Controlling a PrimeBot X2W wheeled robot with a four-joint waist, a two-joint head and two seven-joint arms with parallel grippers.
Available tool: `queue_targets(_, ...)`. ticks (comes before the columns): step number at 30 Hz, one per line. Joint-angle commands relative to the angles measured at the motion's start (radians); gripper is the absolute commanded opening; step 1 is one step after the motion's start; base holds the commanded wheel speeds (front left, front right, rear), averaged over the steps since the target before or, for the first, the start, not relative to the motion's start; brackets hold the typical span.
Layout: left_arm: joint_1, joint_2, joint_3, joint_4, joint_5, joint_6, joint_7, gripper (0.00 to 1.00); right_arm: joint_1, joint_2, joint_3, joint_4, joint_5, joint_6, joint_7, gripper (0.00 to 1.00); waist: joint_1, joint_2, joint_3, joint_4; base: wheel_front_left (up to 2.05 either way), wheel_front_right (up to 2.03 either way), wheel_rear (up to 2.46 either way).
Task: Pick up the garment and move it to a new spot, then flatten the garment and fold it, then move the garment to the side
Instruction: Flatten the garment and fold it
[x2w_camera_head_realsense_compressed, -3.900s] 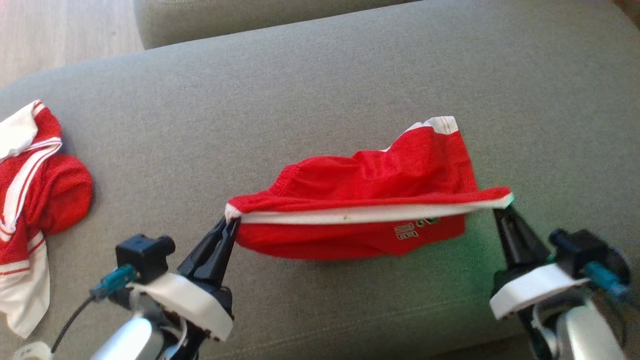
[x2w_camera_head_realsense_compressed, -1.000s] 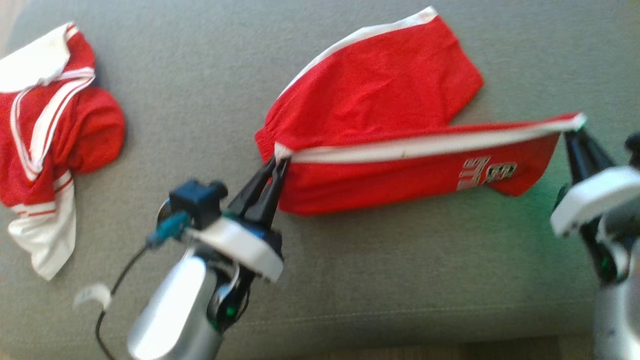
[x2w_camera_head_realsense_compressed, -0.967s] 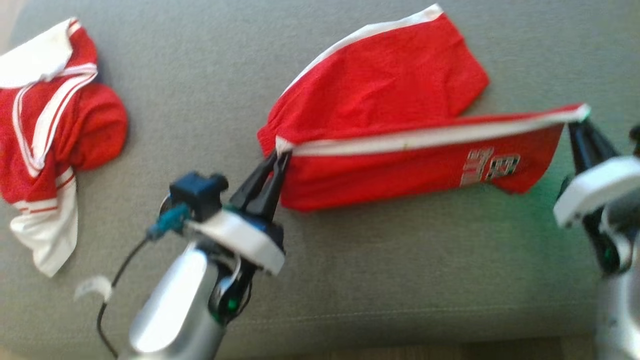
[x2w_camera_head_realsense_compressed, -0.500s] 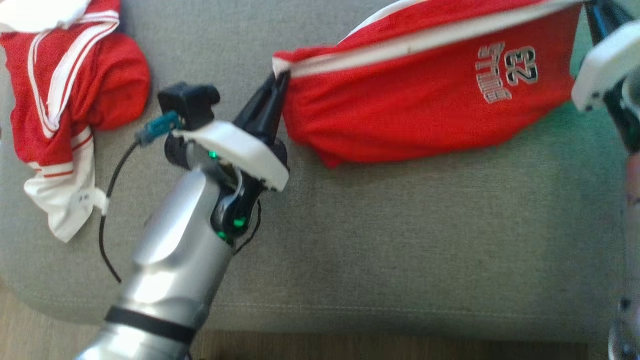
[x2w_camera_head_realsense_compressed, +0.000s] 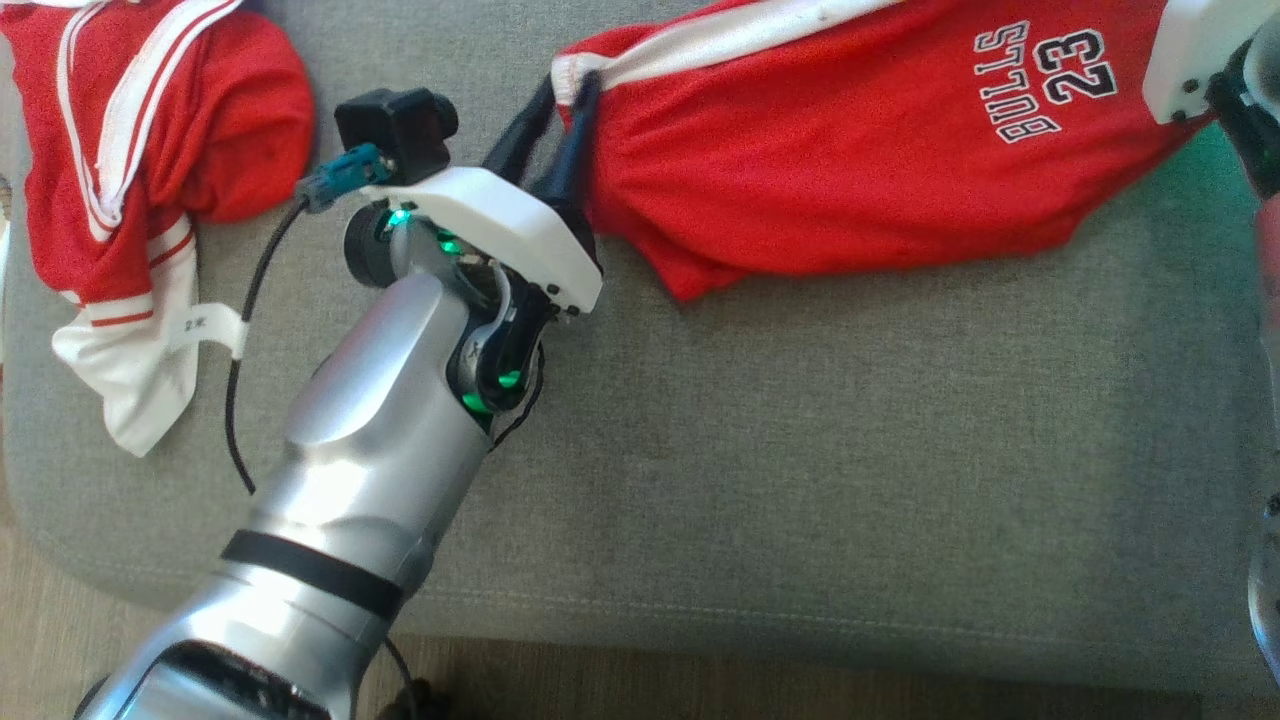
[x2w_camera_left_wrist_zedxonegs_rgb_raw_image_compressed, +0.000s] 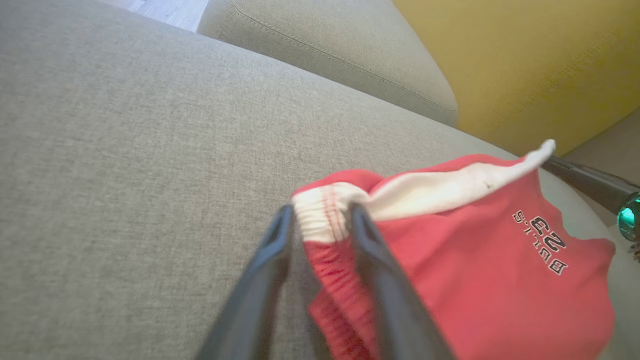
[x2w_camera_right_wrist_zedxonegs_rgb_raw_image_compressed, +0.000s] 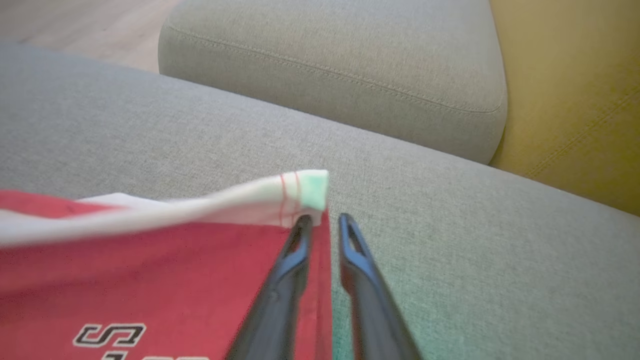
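Note:
The garment is a pair of red shorts with a white side stripe and a "BULLS 23" print, spread across the grey sofa seat. My left gripper is open, and the white waistband corner sits loosely between its fingers. In the right wrist view my right gripper stands slightly open at the other corner. The white hem tip rises just above its left fingertip, and the red edge runs down between the fingers. Its white mount is at the head view's top right.
A second red and white garment lies crumpled at the seat's left end. The seat's front edge and a strip of wooden floor run along the bottom. Behind the seat are a grey cushion and a yellow backrest.
Both grippers were shut on the stretched side stripe and have now parted their fingers. The shorts have settled onto the seat with the print up. The head camera has tilted down toward the front edge.

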Motion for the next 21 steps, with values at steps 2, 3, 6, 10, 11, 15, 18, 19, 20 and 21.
queue_targets(2, -0.03, 0.02, 0.014, -0.011, -0.002, 0.008, -0.02, 1.0, -0.032, 0.002, 0.004, -0.025, 0.013, -0.001, -0.034, 1.0, -0.0001, 0.0, -0.005, -0.004, 0.0, 0.0, 0.0)
queue_targets(3, -0.029, 0.02, 0.007, -0.003, 0.002, 0.014, -0.028, 1.0, -0.027, 0.004, 0.0, -0.02, 0.026, -0.001, -0.047, 1.0, -0.0001, 0.0, -0.011, -0.006, 0.0, 0.0, 0.0)
queue_targets(6, -0.017, 0.022, -0.006, 0.01, 0.035, 0.039, -0.056, 1.0, -0.001, 0.008, -0.015, -0.017, 0.079, -0.001, -0.079, 1.0, -0.0001, 0.0, -0.032, -0.019, 0.0, 0.0, 0.0)
queue_targets(10, 0.034, 0.053, -0.002, -0.041, 0.118, 0.102, -0.079, 1.0, 0.066, 0.017, -0.033, -0.02, 0.182, -0.001, -0.065, 1.0, -0.0001, 0.0, -0.069, -0.04, 0.0, 0.0, 0.0)
queue_targets(11, 0.054, 0.064, 0.003, -0.07, 0.148, 0.127, -0.081, 1.0, 0.086, 0.016, -0.04, -0.019, 0.206, -0.001, -0.056, 1.0, -0.0001, 0.0, -0.078, -0.044, 0.0, 0.0, 0.0)
queue_targets(15, 0.172, 0.093, 0.03, -0.271, 0.295, 0.222, -0.082, 1.0, 0.15, 0.009, -0.071, -0.001, 0.271, -0.001, -0.032, 1.0, -0.0001, 0.0, -0.108, -0.041, 0.0, 0.0, 0.0)
queue_targets(18, 0.272, 0.104, 0.031, -0.413, 0.396, 0.27, -0.082, 1.0, 0.179, 0.0, -0.085, 0.026, 0.282, -0.001, -0.027, 1.0, -0.0001, 0.0, -0.126, -0.017, 0.0, 0.0, 0.0)
queue_targets(19, 0.304, 0.105, 0.032, -0.458, 0.425, 0.284, -0.082, 1.0, 0.184, 0.001, -0.091, 0.037, 0.286, -0.001, -0.026, 1.0, -0.0001, 0.0, -0.131, -0.007, 0.0, 0.0, 0.0)
queue_targets(20, 0.335, 0.107, 0.031, -0.497, 0.452, 0.295, -0.082, 1.0, 0.189, 0.001, -0.095, 0.048, 0.287, -0.001, -0.025, 1.0, -0.0001, 0.0, -0.135, 0.005, 0.0, 0.0, 0.0)
queue_targets(21, 0.365, 0.109, 0.03, -0.532, 0.478, 0.304, -0.082, 1.0, 0.193, 0.002, -0.097, 0.06, 0.288, -0.001, -0.024, 1.0, -0.0001, 0.0, -0.138, 0.016, 0.0, 0.0, 0.0)
